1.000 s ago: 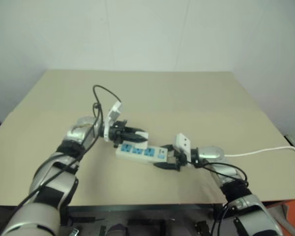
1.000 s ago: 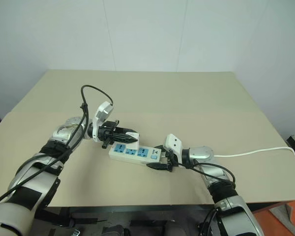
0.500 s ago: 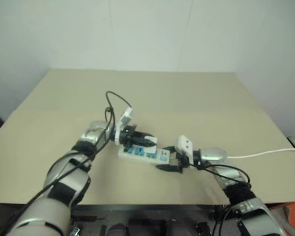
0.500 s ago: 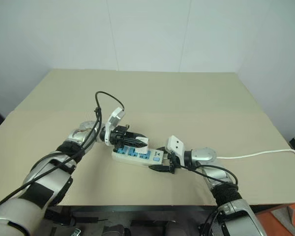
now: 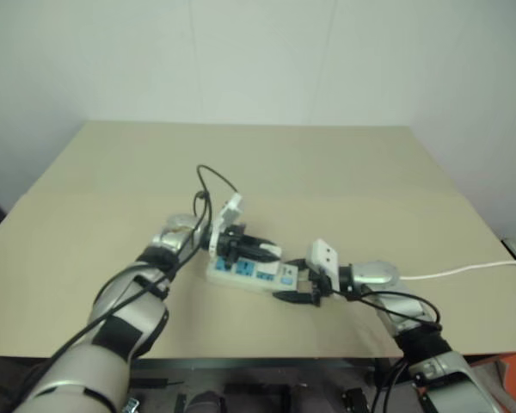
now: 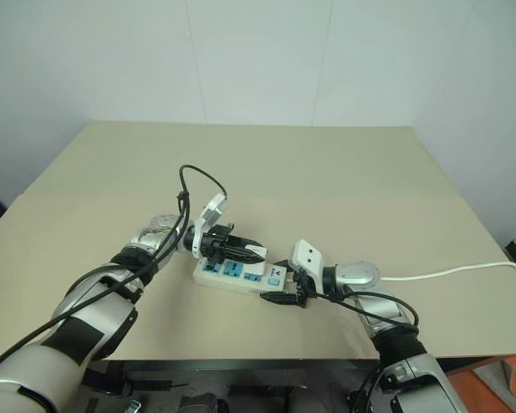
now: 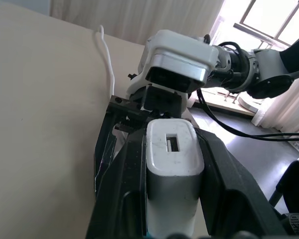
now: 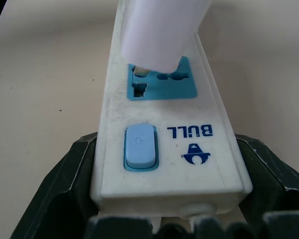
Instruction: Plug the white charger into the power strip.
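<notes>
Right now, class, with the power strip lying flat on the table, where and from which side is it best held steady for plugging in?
Grip the power strip at its switch end, across its narrow width, coming in level from that end, as the right gripper does. The bar is long, flat and slim, so fingers span its side edges and leave the sockets free for the white charger.

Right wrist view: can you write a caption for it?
Gripper holds the strip while the charger meets a blue socket.

Beige table [image 6: 344, 172], plain top, faint seam running across its middle from left edge to right edge. White wall [image 6: 258, 60] behind far edge. Curtains [image 7: 139, 20] & bright window [image 7: 269, 20] in left wrist view. Orange bit [image 6: 499, 379] below near right corner.
</notes>
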Available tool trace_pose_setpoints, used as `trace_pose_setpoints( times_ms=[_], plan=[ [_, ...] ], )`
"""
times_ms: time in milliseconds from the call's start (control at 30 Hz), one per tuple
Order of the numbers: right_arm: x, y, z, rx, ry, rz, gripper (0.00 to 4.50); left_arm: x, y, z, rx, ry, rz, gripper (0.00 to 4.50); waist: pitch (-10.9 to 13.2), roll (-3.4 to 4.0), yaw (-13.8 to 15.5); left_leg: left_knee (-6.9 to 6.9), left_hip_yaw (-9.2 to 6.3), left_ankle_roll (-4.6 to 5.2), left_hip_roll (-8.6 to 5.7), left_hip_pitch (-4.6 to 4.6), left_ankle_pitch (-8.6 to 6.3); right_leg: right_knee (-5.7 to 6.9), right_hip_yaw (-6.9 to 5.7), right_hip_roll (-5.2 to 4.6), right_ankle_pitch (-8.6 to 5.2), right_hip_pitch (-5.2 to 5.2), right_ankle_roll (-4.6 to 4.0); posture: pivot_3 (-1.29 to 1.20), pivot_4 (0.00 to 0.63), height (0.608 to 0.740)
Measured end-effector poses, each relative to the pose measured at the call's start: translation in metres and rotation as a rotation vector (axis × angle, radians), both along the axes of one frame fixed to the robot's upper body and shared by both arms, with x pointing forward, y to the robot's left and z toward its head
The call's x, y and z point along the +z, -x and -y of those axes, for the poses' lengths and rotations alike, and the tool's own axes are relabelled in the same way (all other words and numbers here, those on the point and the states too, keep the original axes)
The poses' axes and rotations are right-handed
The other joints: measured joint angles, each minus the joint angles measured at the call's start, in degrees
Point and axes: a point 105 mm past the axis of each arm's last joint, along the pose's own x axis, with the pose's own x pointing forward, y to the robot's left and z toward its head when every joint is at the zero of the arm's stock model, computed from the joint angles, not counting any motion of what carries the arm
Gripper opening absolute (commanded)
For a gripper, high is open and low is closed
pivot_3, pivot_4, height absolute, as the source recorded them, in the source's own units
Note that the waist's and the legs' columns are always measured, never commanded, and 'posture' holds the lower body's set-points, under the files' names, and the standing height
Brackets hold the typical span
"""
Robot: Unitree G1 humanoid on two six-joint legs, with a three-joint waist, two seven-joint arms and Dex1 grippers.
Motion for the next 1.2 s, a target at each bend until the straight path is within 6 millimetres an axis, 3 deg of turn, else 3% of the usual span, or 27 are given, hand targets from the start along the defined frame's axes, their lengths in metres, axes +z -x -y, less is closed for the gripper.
trace_pose_setpoints(
  times_ms=[500, 833, 1200],
  plan=[
    [-0.002, 0.001, 0.004, -0.025, 0.007, -0.002, 3.41, -0.006, 0.0, 0.01, -0.033, -0.066, 0.075, 1.02, 0.0, 0.0, 0.3, 0.01, -0.06, 0.0, -0.02, 0.19, 0.0, -0.05, -0.09, -0.03, -0.03, 0.3, 0.04, 0.0, 0.15, 0.74],
    [-0.001, 0.002, 0.003, -0.027, 0.007, 0.005, 3.41, -0.011, 0.003, 0.004, -0.02, -0.011, 0.089, 1.02, 0.0, 0.0, 0.3, 0.02, -0.07, 0.0, -0.01, 0.18, 0.0, -0.06, -0.09, -0.04, -0.03, 0.29, 0.05, 0.0, 0.15, 0.74],
    [-0.002, 0.006, 0.002, -0.023, 0.007, 0.002, 3.41, -0.018, 0.012, 0.003, -0.1, -0.073, 0.221, 1.02, 0.0, 0.01, 0.2, 0.02, -0.06, 0.03, -0.01, 0.23, -0.02, -0.08, -0.07, -0.03, -0.04, 0.32, 0.05, 0.0, 0.15, 0.74]
  ],
)
